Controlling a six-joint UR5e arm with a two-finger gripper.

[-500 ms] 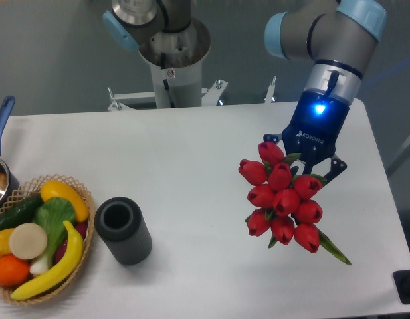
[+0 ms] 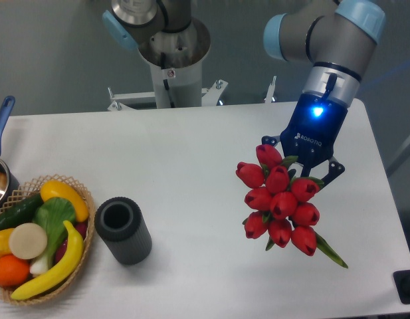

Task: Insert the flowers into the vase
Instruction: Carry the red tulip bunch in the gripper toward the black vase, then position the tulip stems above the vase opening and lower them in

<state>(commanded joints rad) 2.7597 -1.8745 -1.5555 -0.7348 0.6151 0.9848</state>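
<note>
my end effector (image 2: 304,174) grips the flowers (image 2: 279,201) above the counter's (image 2: 191,166) right edge, so i can carry them to the vase (image 2: 122,230) near the left edge.

end effector (image 2: 304,167) closed on flowers (image 2: 279,201), held above worktop (image 2: 191,166) at right | vase (image 2: 122,229) upright at left, well apart from flowers | wicker basket (image 2: 85,199) of produce just beside vase

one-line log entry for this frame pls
phase: carry | pincer: shut on flowers, off table | vase: empty, upright, beside basket | flowers far right of vase
</note>
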